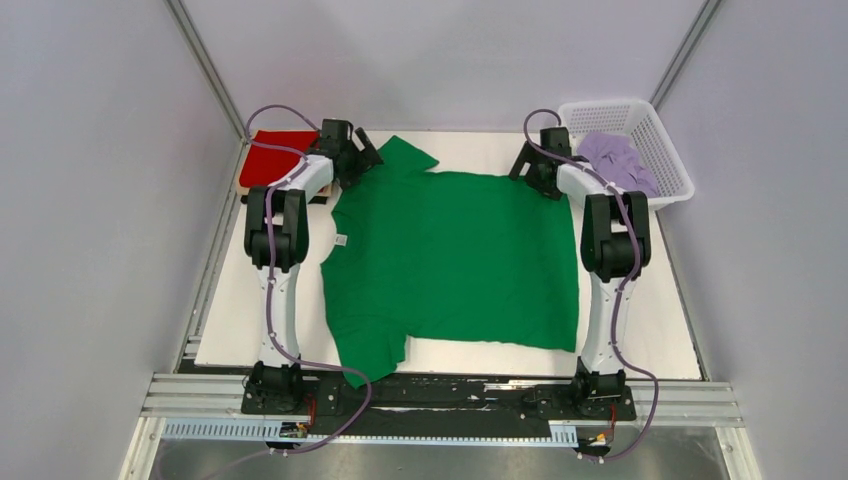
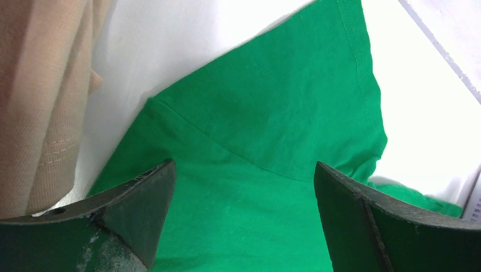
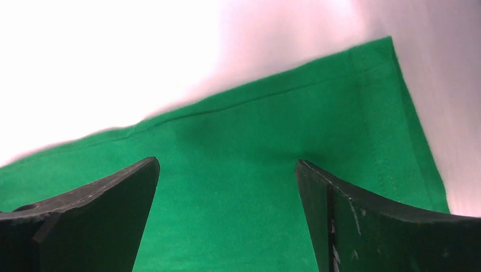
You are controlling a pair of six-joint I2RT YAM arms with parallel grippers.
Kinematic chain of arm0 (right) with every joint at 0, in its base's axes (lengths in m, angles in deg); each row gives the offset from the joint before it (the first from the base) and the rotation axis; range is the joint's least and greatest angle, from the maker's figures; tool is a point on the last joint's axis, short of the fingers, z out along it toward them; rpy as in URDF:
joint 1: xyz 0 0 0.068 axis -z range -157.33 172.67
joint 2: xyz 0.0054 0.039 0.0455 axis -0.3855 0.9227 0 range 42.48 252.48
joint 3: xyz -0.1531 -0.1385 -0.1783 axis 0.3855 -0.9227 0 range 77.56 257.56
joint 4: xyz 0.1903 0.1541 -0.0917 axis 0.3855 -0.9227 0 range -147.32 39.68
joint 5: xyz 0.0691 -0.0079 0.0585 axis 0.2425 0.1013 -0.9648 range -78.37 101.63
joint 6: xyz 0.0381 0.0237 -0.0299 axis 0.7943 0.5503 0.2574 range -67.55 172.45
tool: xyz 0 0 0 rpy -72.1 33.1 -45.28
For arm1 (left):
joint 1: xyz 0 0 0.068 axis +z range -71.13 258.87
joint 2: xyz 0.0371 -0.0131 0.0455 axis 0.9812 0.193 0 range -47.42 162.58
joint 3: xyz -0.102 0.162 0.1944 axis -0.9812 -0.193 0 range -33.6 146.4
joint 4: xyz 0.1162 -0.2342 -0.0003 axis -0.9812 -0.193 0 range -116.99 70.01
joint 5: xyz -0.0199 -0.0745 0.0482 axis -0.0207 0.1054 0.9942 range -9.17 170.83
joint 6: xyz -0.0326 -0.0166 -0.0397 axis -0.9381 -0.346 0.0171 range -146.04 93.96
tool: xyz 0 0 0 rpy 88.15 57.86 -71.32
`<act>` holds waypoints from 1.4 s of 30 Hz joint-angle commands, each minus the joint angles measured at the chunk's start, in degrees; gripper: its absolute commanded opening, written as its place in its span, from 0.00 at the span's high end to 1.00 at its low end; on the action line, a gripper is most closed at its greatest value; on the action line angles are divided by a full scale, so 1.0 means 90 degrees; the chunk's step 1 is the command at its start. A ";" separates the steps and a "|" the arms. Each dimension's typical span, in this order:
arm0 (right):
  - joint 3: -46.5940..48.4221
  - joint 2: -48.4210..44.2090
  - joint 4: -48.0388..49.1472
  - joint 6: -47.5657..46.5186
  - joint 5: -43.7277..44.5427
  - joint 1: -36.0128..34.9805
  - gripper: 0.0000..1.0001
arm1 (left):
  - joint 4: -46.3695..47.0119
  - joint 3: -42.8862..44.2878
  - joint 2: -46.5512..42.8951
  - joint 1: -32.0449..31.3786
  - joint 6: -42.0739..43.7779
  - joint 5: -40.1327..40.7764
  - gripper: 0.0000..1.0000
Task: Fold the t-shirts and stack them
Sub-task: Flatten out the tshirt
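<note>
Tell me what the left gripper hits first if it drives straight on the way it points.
The left gripper, jaws open, would most likely meet the green t-shirt near its sleeve seam; how far off the cloth lies is unclear.

The left gripper (image 2: 244,170) hangs with its dark fingers (image 2: 142,204) spread wide just above a green t-shirt (image 2: 272,102), whose sleeve lies flat on the white table (image 2: 420,113). Folded beige cloth (image 2: 39,85) lies along the left edge, beside the sleeve.
</note>
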 commanded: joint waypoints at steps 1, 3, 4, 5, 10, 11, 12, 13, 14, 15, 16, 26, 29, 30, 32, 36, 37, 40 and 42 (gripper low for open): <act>0.0636 0.0744 -0.0326 -0.0282 -0.0019 0.0172 0.00 | -0.0291 0.0068 0.0239 0.0097 -0.0170 0.0468 0.00; 0.0914 0.0967 -0.0347 -0.0304 -0.0068 0.0198 0.00 | -0.0287 0.0262 0.0320 0.0092 -0.0213 0.0460 0.00; 0.1090 0.1075 -0.0344 -0.0315 -0.0072 0.0195 0.00 | -0.0286 0.0307 0.0383 0.0094 -0.0219 0.0442 0.00; 0.1223 0.1187 -0.0351 -0.0327 -0.0068 0.0202 0.00 | -0.0282 0.0396 0.0418 0.0096 -0.0238 0.0412 0.00; 0.1663 0.1434 -0.0369 -0.0382 -0.0008 0.0206 0.00 | -0.0327 0.0809 0.0690 0.0097 -0.0172 0.0269 0.00; 0.1772 0.1455 -0.0363 -0.0398 0.0052 0.0205 0.00 | -0.0375 0.0949 0.0728 0.0097 -0.0159 0.0242 0.00; 0.1900 0.1467 -0.0367 -0.0432 0.0051 0.0210 0.00 | -0.0403 0.1021 0.0793 0.0097 -0.0143 0.0241 0.00; 0.2019 0.1477 -0.0373 -0.0489 0.0038 0.0211 0.00 | -0.0431 0.1166 0.0818 0.0097 -0.0135 0.0223 0.00; 0.2112 0.1457 -0.0372 -0.0516 0.0008 0.0211 0.00 | -0.0426 0.1217 0.0849 0.0097 -0.0056 0.0202 0.00; 0.2167 0.1401 -0.0366 -0.0516 -0.0026 0.0206 0.00 | -0.0390 0.1327 0.0867 0.0089 0.0006 0.0108 0.00; 0.2197 0.1301 -0.0365 -0.0534 -0.0078 0.0199 0.00 | -0.0396 0.1391 0.0870 0.0088 0.0104 0.0052 0.00; 0.1300 -0.0762 -0.0350 -0.1217 -0.0129 -0.0243 0.00 | -0.0903 0.0782 -0.0845 -0.0648 0.1130 0.0255 0.00; 0.0529 -0.1609 -0.0329 -0.1185 -0.0055 -0.0414 0.00 | -0.1305 0.0420 -0.1874 -0.0893 0.1297 0.0578 0.00; 0.0158 -0.1919 -0.0327 -0.1134 -0.0052 -0.0495 0.00 | -0.1623 0.0224 -0.2087 -0.0998 0.1298 0.0712 0.00; -0.0640 -0.2557 -0.0325 -0.0927 -0.0003 -0.0636 0.00 | -0.1909 -0.0375 -0.2753 -0.1185 0.1304 0.0965 0.00; -0.2498 -0.4132 -0.0321 -0.0051 0.0973 -0.1115 0.00 | -0.1976 -0.2188 -0.4698 -0.1748 0.1102 0.1753 0.00; -0.2967 -0.4497 -0.0324 0.0178 0.1220 -0.1243 0.00 | -0.1975 -0.2505 -0.4974 -0.1942 0.0927 0.1851 0.00; -0.4342 -0.5670 -0.0318 0.0991 0.1440 -0.1374 0.00 | -0.2054 -0.4096 -0.6284 -0.2297 0.0460 0.2192 0.00; -0.5238 -0.6410 -0.0320 0.1381 0.1608 -0.1366 0.00 | -0.2256 -0.4940 -0.6947 -0.2530 0.0110 0.2285 0.00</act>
